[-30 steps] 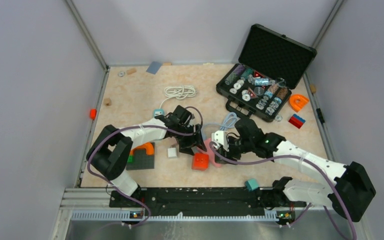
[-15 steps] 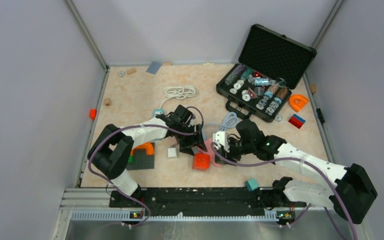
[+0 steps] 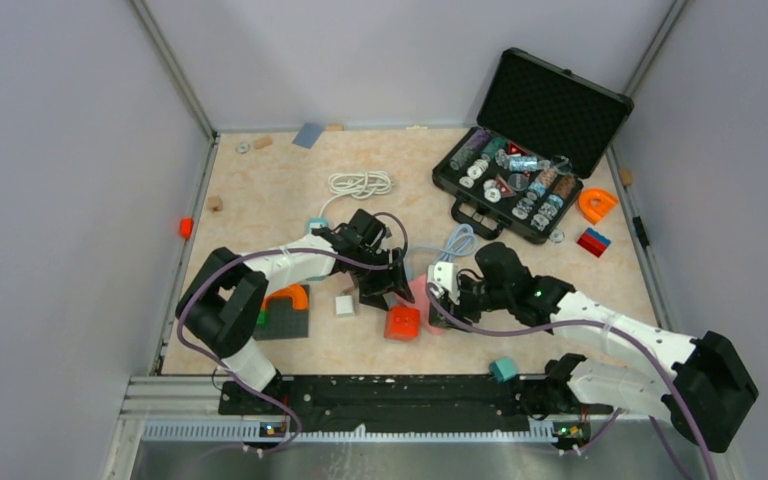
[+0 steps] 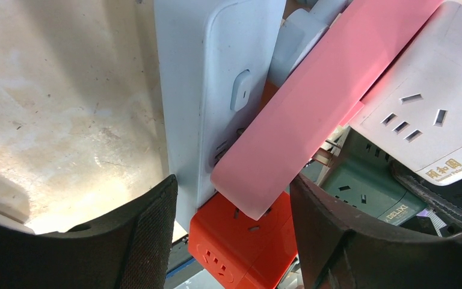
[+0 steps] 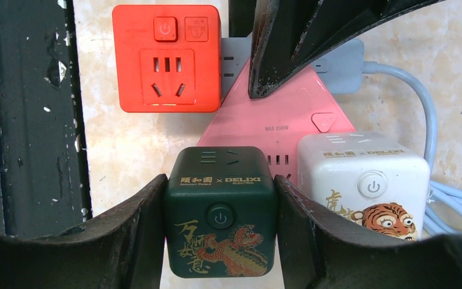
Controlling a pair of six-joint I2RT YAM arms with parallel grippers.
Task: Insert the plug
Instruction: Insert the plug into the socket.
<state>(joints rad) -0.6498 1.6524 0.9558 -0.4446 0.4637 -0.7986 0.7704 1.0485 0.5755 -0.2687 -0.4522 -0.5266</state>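
Snugly, green socket cube (image 5: pixel 219 211) sits clamped within right tool (image 5: pixel 219 186).

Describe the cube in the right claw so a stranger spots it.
Near the black case lies the pink power strip, ringed by cubes. The dark green cube sits in the right claw. Only it bears a dragon; its neighbours are the white tiger cube and the red cube.

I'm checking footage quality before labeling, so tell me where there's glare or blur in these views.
Left wrist: glare bleaches the table at lower left. Right wrist: sharp, with the print on the green cube legible. Top view: even light, no harsh shadows.
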